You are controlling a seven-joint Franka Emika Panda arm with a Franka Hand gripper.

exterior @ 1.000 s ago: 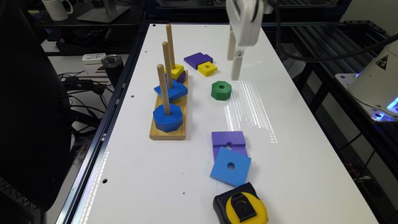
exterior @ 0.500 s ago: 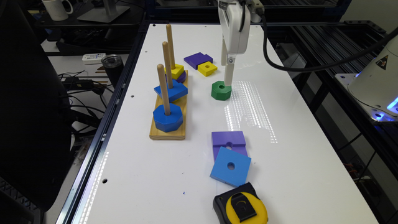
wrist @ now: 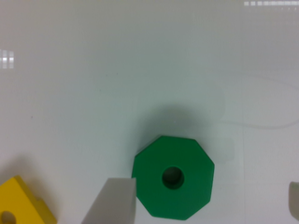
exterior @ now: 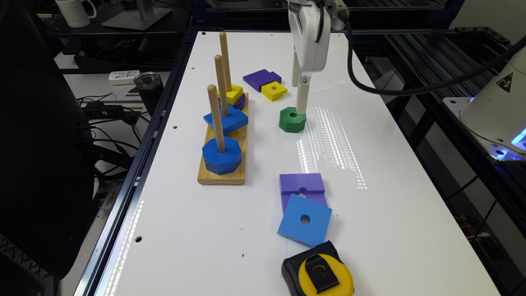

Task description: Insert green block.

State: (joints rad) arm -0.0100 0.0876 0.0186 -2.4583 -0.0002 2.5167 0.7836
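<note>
Straddling octagonal green block [wrist: 174, 183], hand [wrist: 201, 198]

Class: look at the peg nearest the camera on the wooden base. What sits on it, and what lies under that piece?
A blue octagonal block sits on that peg, resting on the wooden base. The peg's foot and the base beneath the block are covered.

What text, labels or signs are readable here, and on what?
No words or numbers can be read.
Warning triangle on the white robot base: a black symbol on yellow, with no readable text.
Remote beside the black tumbler: its markings are too small to read.
Tape measure: no label is visible on its yellow face.
Green block, the other blocks and the gripper: they carry no markings.
</note>
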